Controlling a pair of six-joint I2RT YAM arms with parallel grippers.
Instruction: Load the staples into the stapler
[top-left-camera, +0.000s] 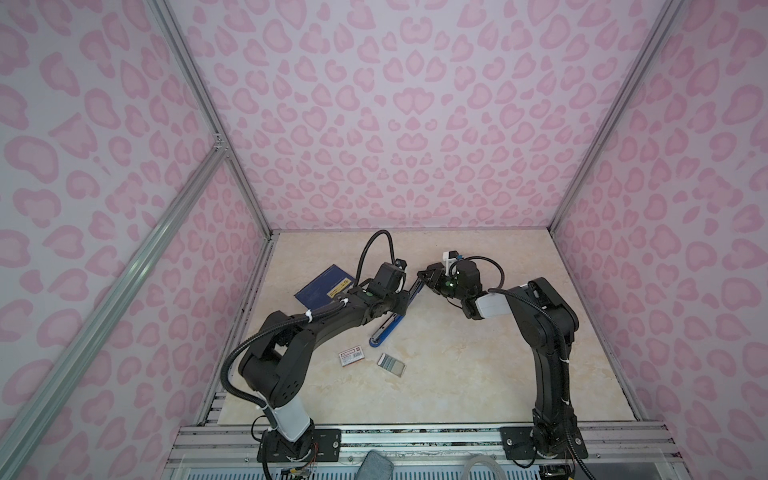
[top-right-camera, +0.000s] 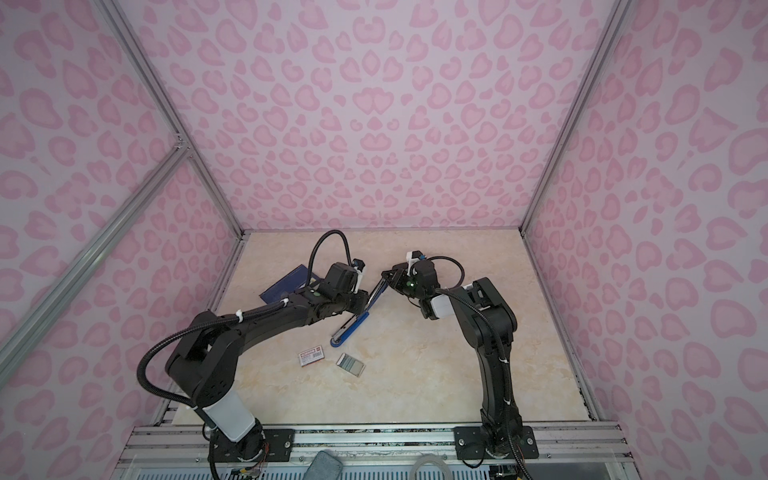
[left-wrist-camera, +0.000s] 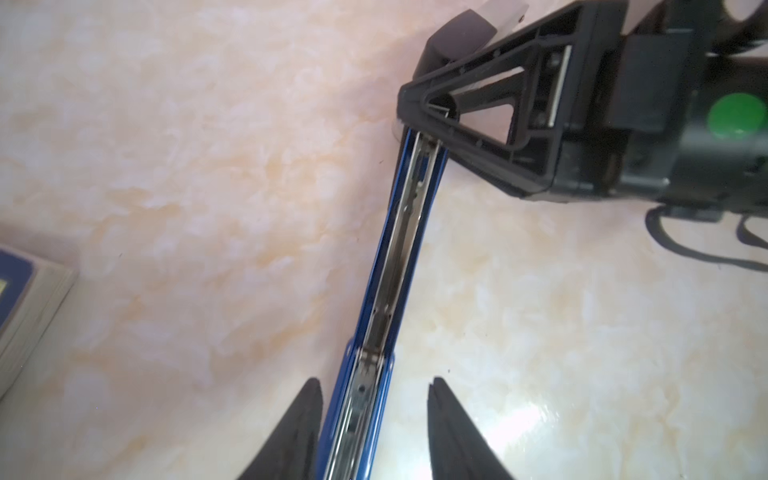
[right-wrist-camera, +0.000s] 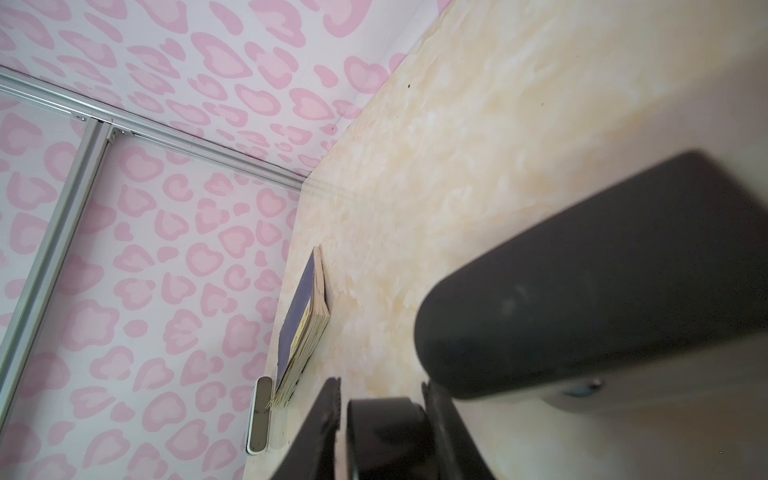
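- While the right pincer (right-wrist-camera: 381, 382) clamped the raised lid of the opened blue stapler (left-wrist-camera: 399, 249), its base lay on the table (top-left-camera: 457, 353).
- The left pincer (left-wrist-camera: 374, 380) straddled the stapler near its hinge — jaws parted, gripping nothing.
- The staples (top-left-camera: 391, 364) sat in their tray near the base's end, the sleeve (top-left-camera: 352, 356) close beside.

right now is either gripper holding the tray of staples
No, the tray of staples lies on the table beside its sleeve, while the left gripper and right gripper are at the stapler.
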